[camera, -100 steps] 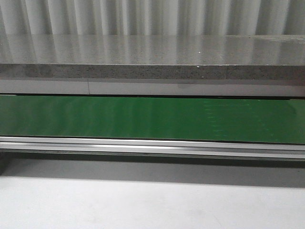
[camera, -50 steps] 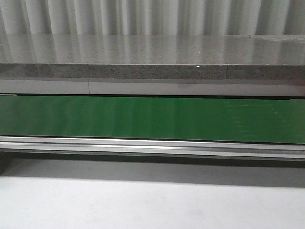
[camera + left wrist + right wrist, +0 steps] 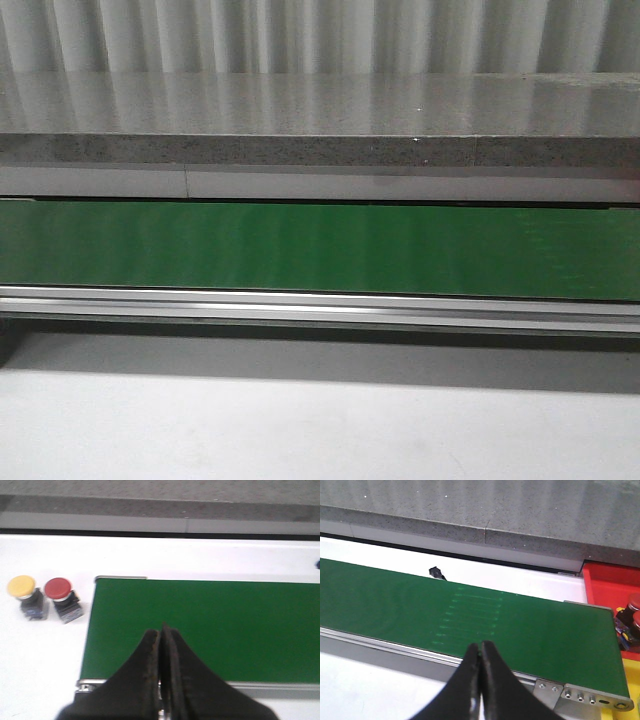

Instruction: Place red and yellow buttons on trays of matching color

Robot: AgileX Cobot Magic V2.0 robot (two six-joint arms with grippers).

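In the left wrist view a yellow button (image 3: 21, 586) and a red button (image 3: 58, 588) stand side by side on the white table, just off the end of the green belt (image 3: 200, 625). My left gripper (image 3: 161, 630) is shut and empty over the belt's near edge. In the right wrist view my right gripper (image 3: 481, 647) is shut and empty above the belt's near rail. A red tray (image 3: 610, 587) lies past the belt's end, with a red button (image 3: 635, 602) in it and a yellow tray edge (image 3: 612, 715) nearby. The front view shows neither buttons nor grippers.
The green conveyor belt (image 3: 320, 250) runs across the front view with a metal rail (image 3: 320, 305) in front and a grey stone ledge (image 3: 320, 150) behind. A small black object (image 3: 436, 572) lies on the white surface beyond the belt.
Faint marks on the belt's right part have shifted and faded; nothing else differs in the front view.
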